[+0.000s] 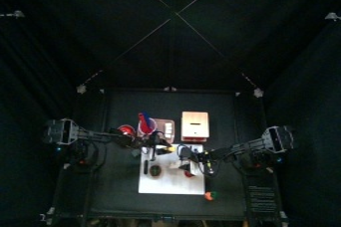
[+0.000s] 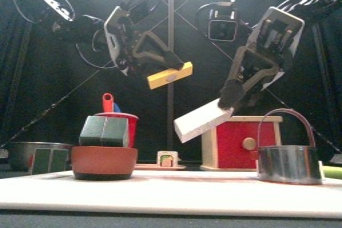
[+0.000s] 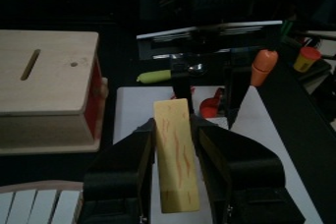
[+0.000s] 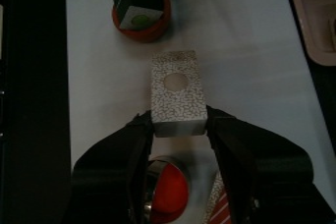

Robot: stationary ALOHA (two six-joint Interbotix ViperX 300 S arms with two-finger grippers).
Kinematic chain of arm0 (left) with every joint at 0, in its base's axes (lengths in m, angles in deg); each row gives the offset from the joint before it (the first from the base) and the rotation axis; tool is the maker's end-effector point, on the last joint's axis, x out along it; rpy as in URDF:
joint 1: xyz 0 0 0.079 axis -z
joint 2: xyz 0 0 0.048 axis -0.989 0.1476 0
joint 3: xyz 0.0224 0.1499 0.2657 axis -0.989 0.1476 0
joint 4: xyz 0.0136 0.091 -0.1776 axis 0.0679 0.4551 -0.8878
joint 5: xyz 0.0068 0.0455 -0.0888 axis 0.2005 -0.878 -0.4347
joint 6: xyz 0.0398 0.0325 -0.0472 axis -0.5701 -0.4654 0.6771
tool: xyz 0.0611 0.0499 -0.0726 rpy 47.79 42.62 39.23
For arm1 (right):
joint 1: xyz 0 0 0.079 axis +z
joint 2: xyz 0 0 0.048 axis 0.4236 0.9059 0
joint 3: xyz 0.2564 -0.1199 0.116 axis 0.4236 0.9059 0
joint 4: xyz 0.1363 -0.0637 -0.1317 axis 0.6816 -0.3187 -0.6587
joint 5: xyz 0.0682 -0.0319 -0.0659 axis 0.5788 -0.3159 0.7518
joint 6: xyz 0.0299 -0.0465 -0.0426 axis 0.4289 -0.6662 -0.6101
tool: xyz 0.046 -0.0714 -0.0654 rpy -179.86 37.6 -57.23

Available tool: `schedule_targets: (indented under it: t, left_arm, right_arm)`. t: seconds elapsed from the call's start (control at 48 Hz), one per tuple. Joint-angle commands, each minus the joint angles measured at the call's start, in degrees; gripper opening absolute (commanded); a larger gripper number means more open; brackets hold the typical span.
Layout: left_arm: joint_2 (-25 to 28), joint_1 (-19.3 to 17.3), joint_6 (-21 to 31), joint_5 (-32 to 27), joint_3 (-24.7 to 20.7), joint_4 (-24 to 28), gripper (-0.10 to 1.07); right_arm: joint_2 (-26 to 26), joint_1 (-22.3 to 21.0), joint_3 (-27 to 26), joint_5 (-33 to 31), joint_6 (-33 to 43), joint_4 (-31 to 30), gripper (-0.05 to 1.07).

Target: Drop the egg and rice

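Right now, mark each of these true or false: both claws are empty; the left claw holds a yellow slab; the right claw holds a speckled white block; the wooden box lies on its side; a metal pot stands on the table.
1. Both claws are empty. False: each is shut on a piece.
2. The left claw holds a yellow slab. True; the front view shows it held high above the table.
3. The right claw holds a speckled white block. True.
4. The wooden box lies on its side. False: it stands upright, slot on top in the left wrist view.
5. A metal pot stands on the table. True, at the front view's right.
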Motion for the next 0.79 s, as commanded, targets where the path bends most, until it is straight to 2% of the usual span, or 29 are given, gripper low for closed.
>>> schedule_targets:
  t: [0.0,0.292,0.5,0.771]
  left_arm:
    - [-0.9,0.1,0.0,0.5,-0.4,-0.1,0.49]
    - [-0.4,0.6,0.1,0.5,1.6,-1.0,0.49]
    - [0.0,1.1,0.1,0.0,3.2,-1.9,0.49]
    - [1.8,1.1,0.1,-0.3,3.7,-2.6,0.49]
  right_arm:
    - [-2.2,-0.1,-2.1,0.3,-0.1,-0.4,0.51]
    - [-5.7,-0.1,-0.5,-0.9,0.3,-0.8,0.51]
    - [-8.3,-0.1,2.5,-2.2,0.4,-0.1,0.51]
    - [-11.7,-2.4,6.2,-8.9,0.4,0.3,0.51]
